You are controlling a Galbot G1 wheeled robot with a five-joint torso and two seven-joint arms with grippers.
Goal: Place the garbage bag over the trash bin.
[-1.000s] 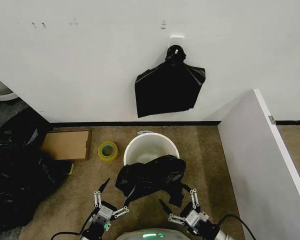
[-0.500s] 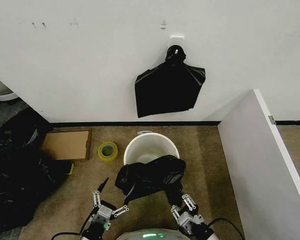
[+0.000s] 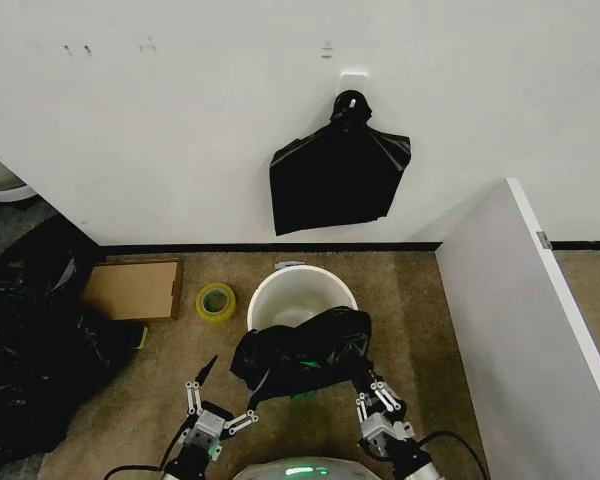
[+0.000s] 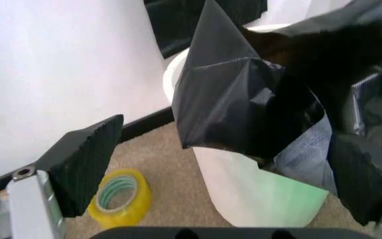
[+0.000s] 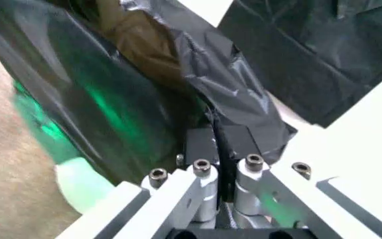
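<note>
The round white plastic trash bin (image 3: pixel 302 296), thick-rimmed and cream inside, stands on short brown carpet. A thin, glossy, wrinkled black plastic garbage bag (image 3: pixel 302 356) lies crumpled across the near part of its rim, sagging down the near wall. The right gripper (image 5: pixel 216 144) is at the bag's near right edge, its dark ribbed pads pressed together on a pleat of the film. The left gripper (image 3: pixel 216 400) hangs near the bag's near left corner, jaws spread wide, one finger touching the film. A yellow tape roll (image 3: pixel 216 301) lies flat just left of the bin.
</note>
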